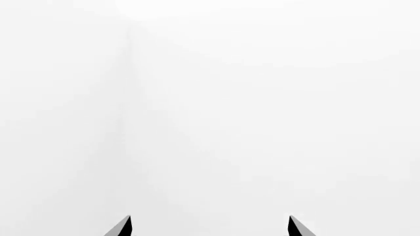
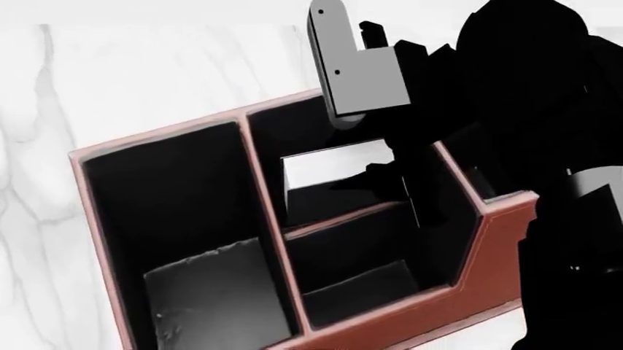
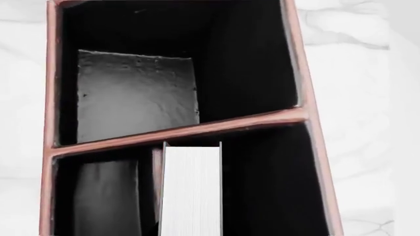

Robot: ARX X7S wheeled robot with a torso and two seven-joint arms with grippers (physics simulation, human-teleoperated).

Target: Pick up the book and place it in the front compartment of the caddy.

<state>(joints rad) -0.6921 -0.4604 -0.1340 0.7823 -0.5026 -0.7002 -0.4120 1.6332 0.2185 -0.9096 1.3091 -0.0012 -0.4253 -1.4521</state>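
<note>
The caddy (image 2: 492, 240) is a red-brown box with a black lining and fills the head view. My right gripper (image 2: 389, 175) reaches down into its middle section, shut on the book (image 2: 331, 164), which stands upright with its white page edges showing. The book hangs inside the front compartment (image 2: 316, 200), the tall-walled slot beyond the low cross divider (image 2: 341, 220). In the right wrist view the book (image 3: 192, 189) sits close beside that divider (image 3: 157, 187); the dark fingers are lost against the black lining. My left gripper (image 1: 210, 226) is open over a plain white surface.
A wide side compartment (image 2: 209, 292) with a grey floor lies to the left of the middle section, also seen from the right wrist (image 3: 135, 93). White marbled tabletop (image 2: 127, 80) surrounds the caddy. My right arm (image 2: 526, 87) covers the caddy's right side compartment.
</note>
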